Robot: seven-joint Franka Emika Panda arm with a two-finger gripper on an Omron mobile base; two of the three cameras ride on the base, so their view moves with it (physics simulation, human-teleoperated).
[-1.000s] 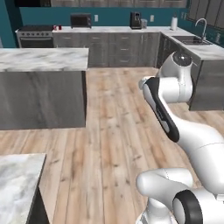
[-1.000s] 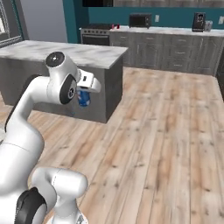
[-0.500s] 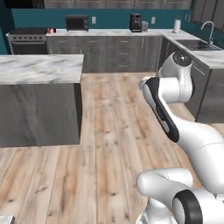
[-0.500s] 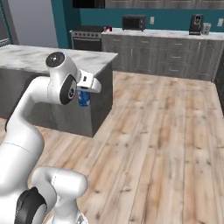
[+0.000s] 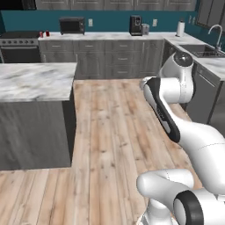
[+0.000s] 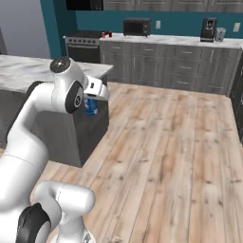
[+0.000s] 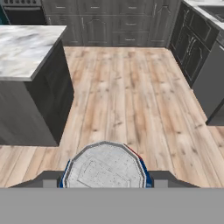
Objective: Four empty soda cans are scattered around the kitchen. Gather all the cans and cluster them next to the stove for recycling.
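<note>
Ahead of us runs a plank floor (image 7: pixel 127 92) with a marble-topped island surface (image 7: pixel 26 48) off to the gripper's left. Our gripper (image 7: pixel 105 181) is pinched on the blue soda can (image 6: pixel 90 106), its silvery top between the fingers. Far beyond, two red soda cans (image 5: pixel 44 34) stand on the surface beside the stove (image 5: pixel 19 47).

My arm is folded up high, elbow bent, wrist turned forward and down. My pincer (image 6: pixel 91 105) hangs below the wrist, its jaws closed on the blue can (image 6: pixel 90 107).
</note>
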